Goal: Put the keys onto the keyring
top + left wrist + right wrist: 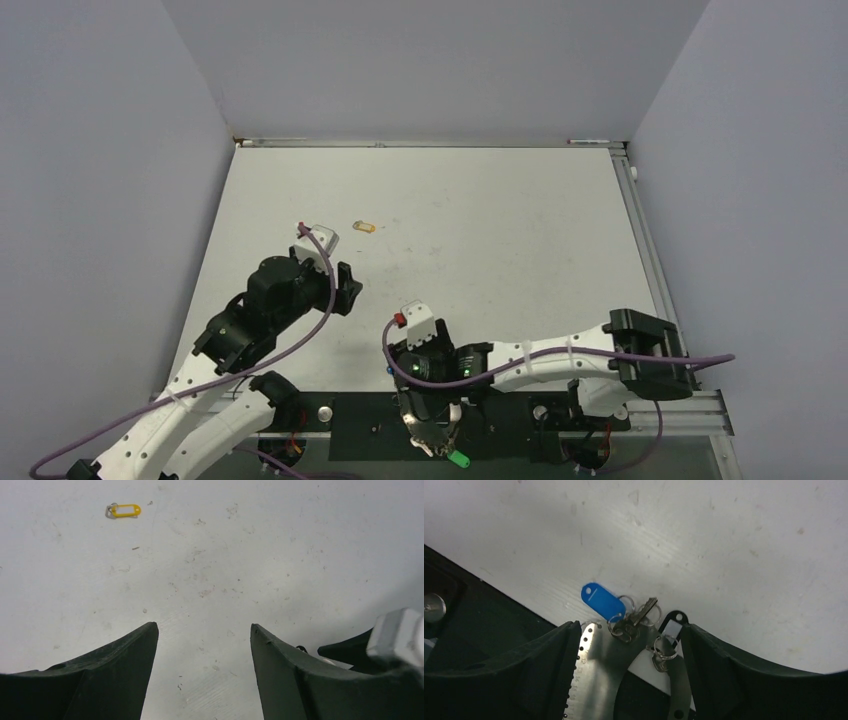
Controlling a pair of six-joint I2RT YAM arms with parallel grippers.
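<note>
We noted left gripper [203, 627] jaws wide, empty. Right gripper [631, 626] jaws wide, straddling blue tag [603, 600], metal key [642, 613] and black tag [672, 625] at table [734, 555] near edge. Yellow tag [125, 511] lay well apart. We judged keys light, stiff, slippery; best pinched by plastic heads.

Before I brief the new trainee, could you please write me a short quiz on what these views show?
1. True or false: the yellow-orange plastic key tag lies between the fingers of the left claw.
2. In the right wrist view, what colour is the tag lying nearest the blue oval plastic key tag? A) red B) black C) green
3. How do the jaws of the right claw stand?

Key
1. False: it lies on the white table, well beyond the fingers.
2. B, the black-framed plastic key tag.
3. Open, standing wide apart.
</note>
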